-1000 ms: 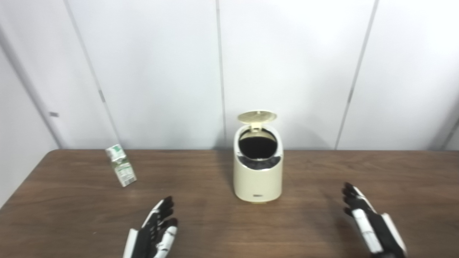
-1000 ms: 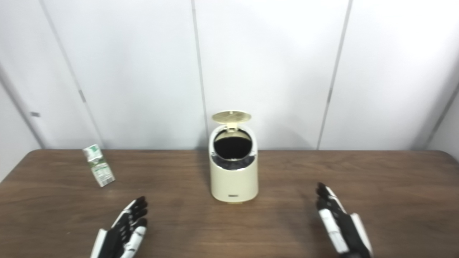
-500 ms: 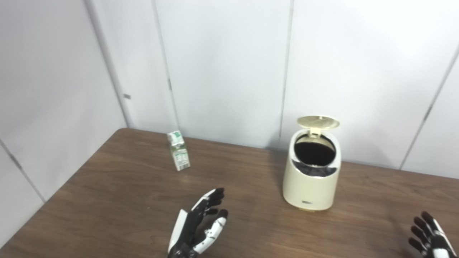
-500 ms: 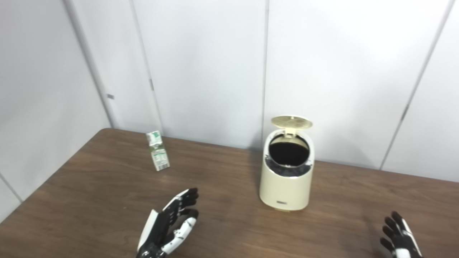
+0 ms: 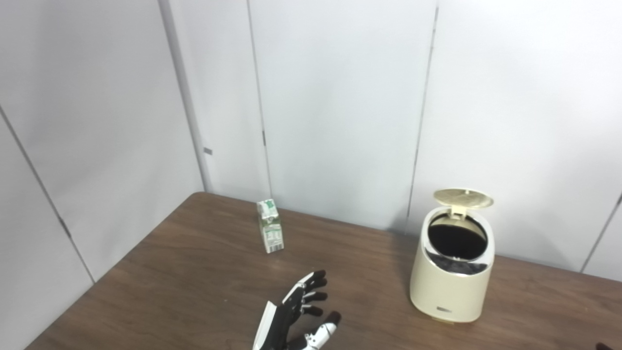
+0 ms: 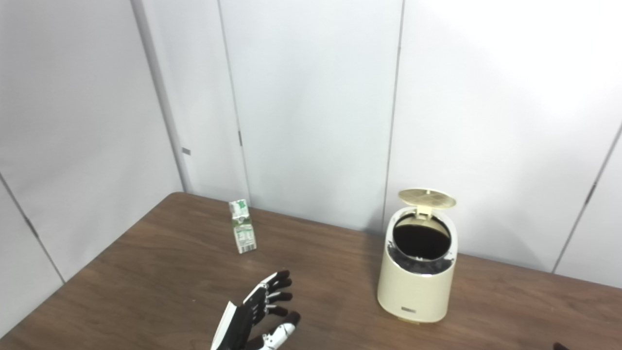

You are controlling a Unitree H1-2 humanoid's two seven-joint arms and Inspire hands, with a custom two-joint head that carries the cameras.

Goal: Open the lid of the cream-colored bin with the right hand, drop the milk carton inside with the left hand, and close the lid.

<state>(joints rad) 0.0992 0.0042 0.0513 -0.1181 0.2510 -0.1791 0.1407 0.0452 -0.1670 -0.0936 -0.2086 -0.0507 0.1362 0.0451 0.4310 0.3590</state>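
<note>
Milk carton [image 5: 269,233] stands upright on the counter [image 5: 160,277], toward the far left side, well apart from the bin [image 5: 452,272]. From the left hand [image 5: 296,321] the carton sits at about 11 o'clock; the bin is at about 2 o'clock from that hand.

Bin lid [image 5: 463,198] is already flipped up at the back, mouth dark and unobstructed. The lid-opening step looks done.

Left hand hovers low over the counter, fingers [image 5: 311,287] spread apart, grasping nothing, not touching the carton. Right hand: only a dark sliver shows at the bottom right edge, so there's no telling whether it is spread or clenched.

Handling judgement: small paper carton, likely light, possibly empty, so thin walls will dent under a hard squeeze. Coated surface probably a bit slick. Tall and narrow, so a nudge from one side could tip it over.

Best hold: around the mid-body, thumb on one broad face, fingers on the opposite one, below the folded gable top. Moderate force only. Come in from the 5 o'clock side of the carton.
</note>
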